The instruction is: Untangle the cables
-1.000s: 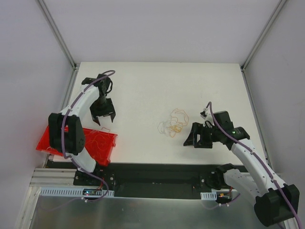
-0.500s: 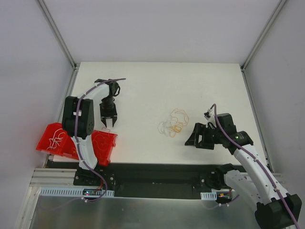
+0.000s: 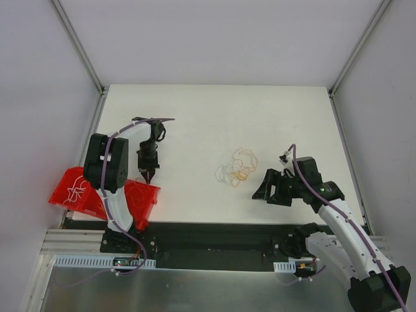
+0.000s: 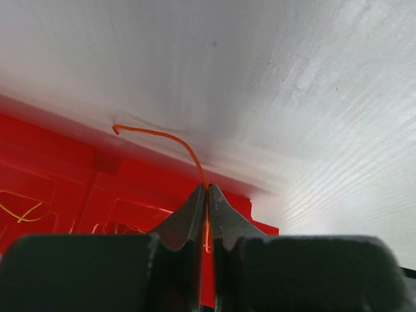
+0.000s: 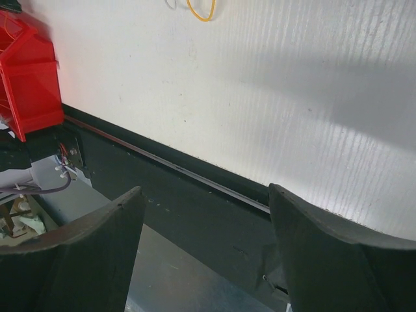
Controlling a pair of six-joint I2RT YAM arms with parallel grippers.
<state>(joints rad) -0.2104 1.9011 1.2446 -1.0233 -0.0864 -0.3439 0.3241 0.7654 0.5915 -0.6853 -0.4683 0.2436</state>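
the cables lie as a small loose tangle of orange-yellow and whitish loops on the white bench, just off the tips of the right fingers and well apart from the left fingers. one orange strand is separate from that heap: the left fingers are pressed together on it, and its free end arcs up and off to the left of the tips. just beneath those tips, on their near side, sits the red bin, where we can make out a few thin strands lying loose. the right fingers are spread wide and hold nothing, low over the near edge of the bench, with a yellow loop of the tangle ahead of them. we judge the step in hand to be dropping a freed strand into the bin, with most of the tangle yet to be pulled apart. the next move, as we read it, calls for the left fingers to sit squarely over the bin's open top before they part, since so light a wire may cling to a finger or spring out over the wall; then the right fingers look better placed to pin the heap.
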